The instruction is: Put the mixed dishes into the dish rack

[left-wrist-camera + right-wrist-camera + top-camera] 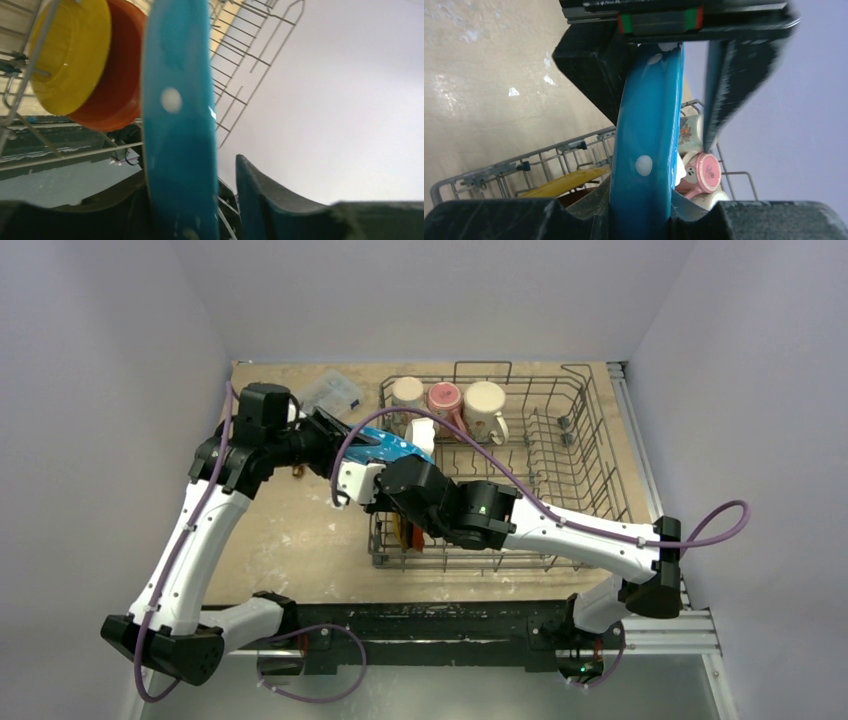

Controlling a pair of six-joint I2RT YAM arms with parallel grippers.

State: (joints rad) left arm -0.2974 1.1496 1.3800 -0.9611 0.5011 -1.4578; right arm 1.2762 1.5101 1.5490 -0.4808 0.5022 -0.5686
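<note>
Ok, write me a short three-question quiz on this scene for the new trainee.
1. True or false: in the dish rack, the pink mug sits between the left cream mug and the right cream mug.
2. Which plates already stand in the rack? A) the yellow plate and the orange plate; B) a green plate and a black plate; C) none.
3. Fill in: the right fingers are shut on the ____.
Key: 1 true; 2 A; 3 blue plate.
</note>
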